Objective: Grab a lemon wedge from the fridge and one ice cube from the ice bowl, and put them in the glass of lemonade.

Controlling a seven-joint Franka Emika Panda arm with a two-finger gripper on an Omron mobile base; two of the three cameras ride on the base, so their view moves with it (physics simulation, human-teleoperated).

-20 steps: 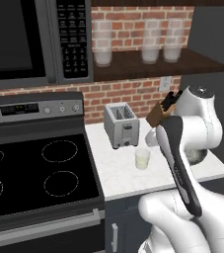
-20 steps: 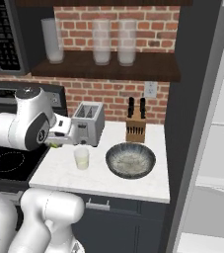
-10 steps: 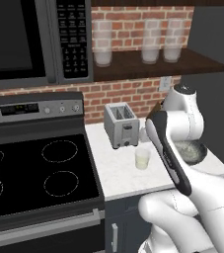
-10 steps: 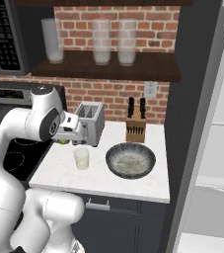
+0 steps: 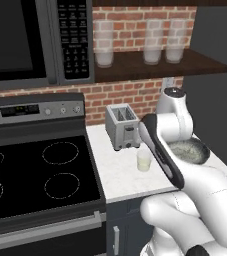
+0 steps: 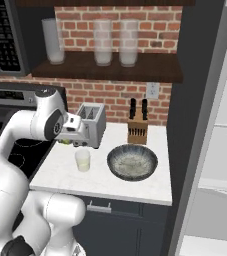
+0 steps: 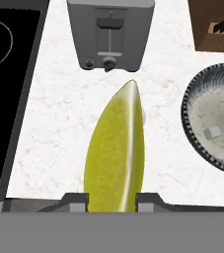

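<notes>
My gripper [image 7: 112,200] is shut on the lemon wedge [image 7: 116,153], a yellow-green pointed slice that sticks out from between the finger tips. In the right base view the gripper [image 6: 67,140] hangs over the counter with the lemon wedge [image 6: 65,142] under it, just left of and above the glass of lemonade [image 6: 82,160]. The glass of lemonade [image 5: 144,160] stands in front of the toaster. To its right sits the ice bowl [image 6: 111,162], whose rim [image 7: 186,113] encloses whitish ice. The fridge [image 6: 200,100] stands open at the right, white shelves showing.
A silver toaster [image 6: 91,125] stands at the back of the white counter [image 6: 60,172], a knife block [image 6: 137,127] beside it. The black stove [image 5: 30,175] lies left of the counter. Frosted glasses [image 6: 102,42] line the shelf above, next to the microwave [image 5: 25,40].
The arm has folded in over the counter. The hand with the wedge has shifted a little toward the toaster and the glass.
</notes>
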